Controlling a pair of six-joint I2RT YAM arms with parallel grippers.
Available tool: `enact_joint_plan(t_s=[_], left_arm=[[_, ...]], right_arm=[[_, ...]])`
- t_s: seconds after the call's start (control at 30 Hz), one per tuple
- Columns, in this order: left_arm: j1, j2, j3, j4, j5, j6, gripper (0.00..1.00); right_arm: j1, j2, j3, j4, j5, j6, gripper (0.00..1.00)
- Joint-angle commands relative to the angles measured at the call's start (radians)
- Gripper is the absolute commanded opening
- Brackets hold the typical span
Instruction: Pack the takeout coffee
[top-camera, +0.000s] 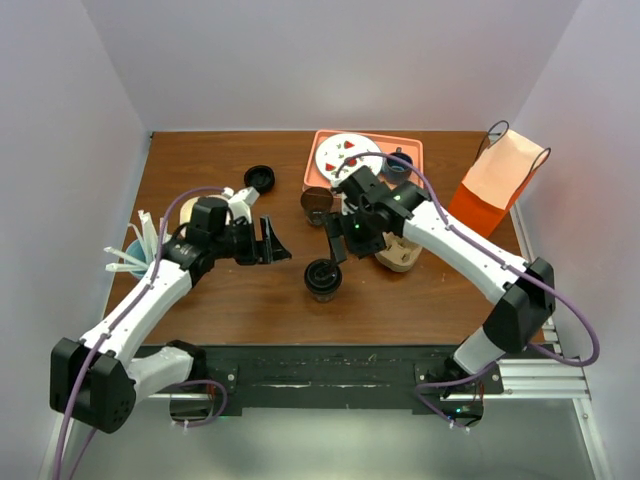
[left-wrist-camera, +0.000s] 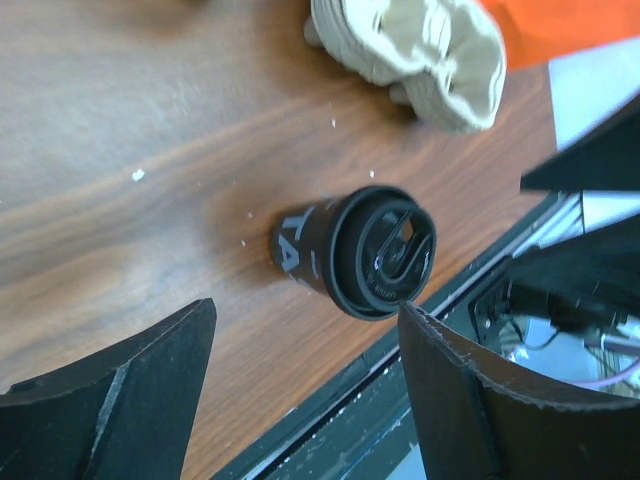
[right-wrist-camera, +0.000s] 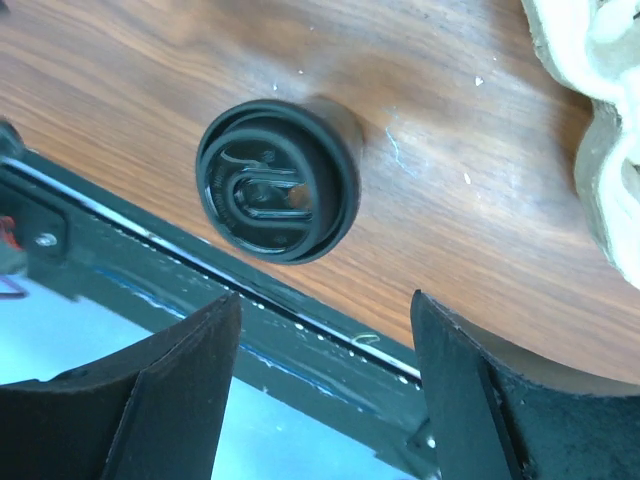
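The takeout coffee (top-camera: 323, 278) is a small dark cup with a round black lid, standing upright on the wooden table near its front edge. The left wrist view shows the cup (left-wrist-camera: 355, 250) from the side, with white lettering on its wall. My left gripper (top-camera: 275, 240) hangs open to the cup's left, its fingers apart from it, and my left gripper (left-wrist-camera: 307, 310) holds nothing. My right gripper (top-camera: 333, 250) hovers just above and behind the cup, open and empty. In the right wrist view the lid (right-wrist-camera: 275, 180) lies ahead of my right gripper (right-wrist-camera: 325, 297), outside the jaws.
A beige pulp cup carrier (top-camera: 400, 255) lies right of the cup, and an orange paper bag (top-camera: 495, 185) stands at the far right. A pink tray (top-camera: 412, 145) at the back holds a white plate (top-camera: 345, 155) and a blue mug (top-camera: 400, 165). A flat black disc (top-camera: 259, 178) and a brown cup (top-camera: 316, 202) sit nearby.
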Motion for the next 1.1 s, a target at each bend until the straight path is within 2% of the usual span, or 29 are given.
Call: enact_joint_plan(t_s=[0.0,0.33,0.67,1.07], left_arm=[[-0.026,0.026,-0.056,0.083,0.058,0.007,0.75],[-0.043,0.1,-0.11,0.22,0.127,-0.005,0.67],[-0.045,0.167,-0.142,0.307,0.173,-0.025,0.59],[-0.046,0.198,-0.167,0.391,0.216,-0.069,0.58]], right_arm=[[-0.094,-0.056,-0.126,0.217,-0.246,-0.054,0.72],[-0.14,-0.049,-0.226,0.352,-0.415,-0.074,0.72],[-0.154,0.034,-0.202,0.34,-0.422,-0.131,0.72],[-0.159,0.083,-0.211,0.34,-0.463,-0.164,0.71]])
